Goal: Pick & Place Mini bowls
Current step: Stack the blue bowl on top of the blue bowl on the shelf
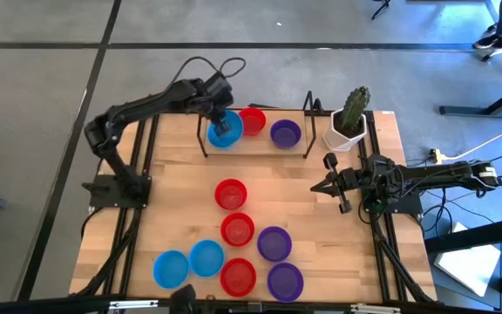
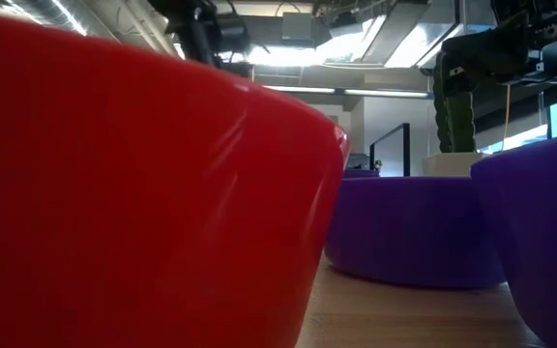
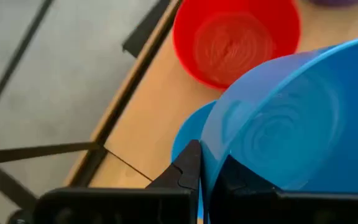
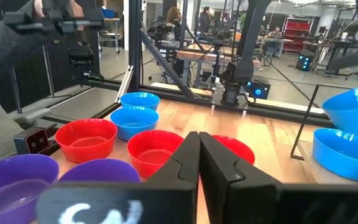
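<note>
1. Blue mini bowl (image 1: 226, 131), tilted, rim pinched, lifted just above a second blue mini bowl (image 3: 188, 134) at far left of the table.
2. Red mini bowl (image 1: 253, 120) and purple mini bowl (image 1: 285, 133) upright beside them, further right along the far edge.
3. Two red mini bowls (image 1: 231, 194) mid-table, one behind the other.
4. Near cluster, all upright: two blue mini bowls (image 1: 171, 268) left, one red (image 1: 238, 276) centre, two purple (image 1: 274, 243) right.

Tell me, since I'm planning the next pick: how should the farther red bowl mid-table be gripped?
Pinch the rim of the red bowl from above, one finger inside, one outside. It sits upright and open, its near side almost touching the next red bowl, so any other side looks reachable.
</note>
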